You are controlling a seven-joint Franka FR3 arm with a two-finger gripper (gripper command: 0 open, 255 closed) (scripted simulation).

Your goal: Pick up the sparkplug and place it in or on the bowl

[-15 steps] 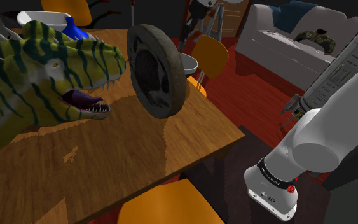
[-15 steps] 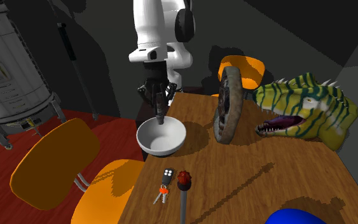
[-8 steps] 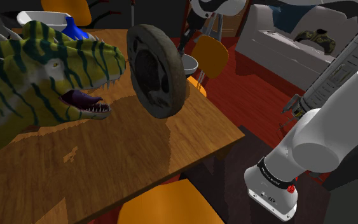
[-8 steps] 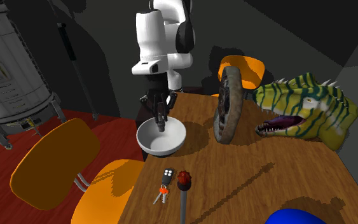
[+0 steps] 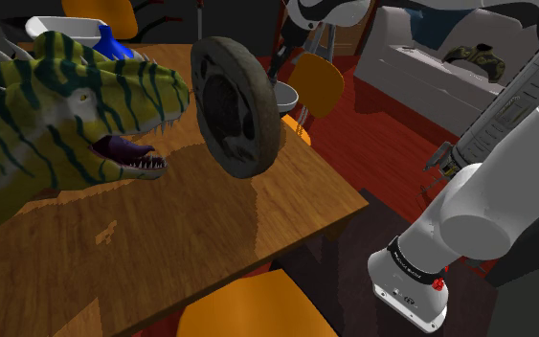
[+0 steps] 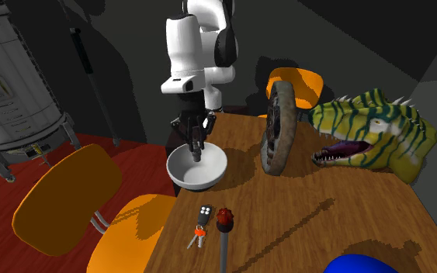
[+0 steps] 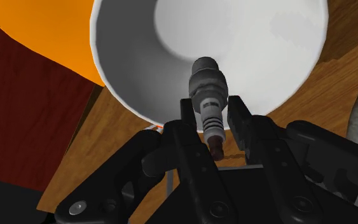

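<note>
A grey, ribbed sparkplug (image 7: 208, 95) hangs clasped between my black fingers (image 7: 237, 116). My gripper (image 7: 212, 116) is shut on its lower stem, and its thick end points down into the white bowl (image 7: 247, 38). In the second exterior view the gripper (image 6: 196, 146) hovers just over the bowl (image 6: 176, 172), which stands at the wooden table's corner nearest the arm. The sparkplug (image 6: 197, 153) dips below the rim line. In the shoulder view the bowl (image 5: 288, 94) peeks out behind a wheel, with the gripper (image 5: 276, 65) above it.
An upright wheel (image 6: 277, 128) and a green striped dinosaur head (image 6: 372, 136) stand beside the bowl. A key fob with keys (image 6: 202, 223) and a red-capped tool (image 6: 223, 225) lie on the table (image 6: 325, 225). Orange chairs (image 6: 65, 198) ring it.
The arm shifted and lowered the gripper with the sparkplug a little over the bowl during the first half second. Since then it has held still.
</note>
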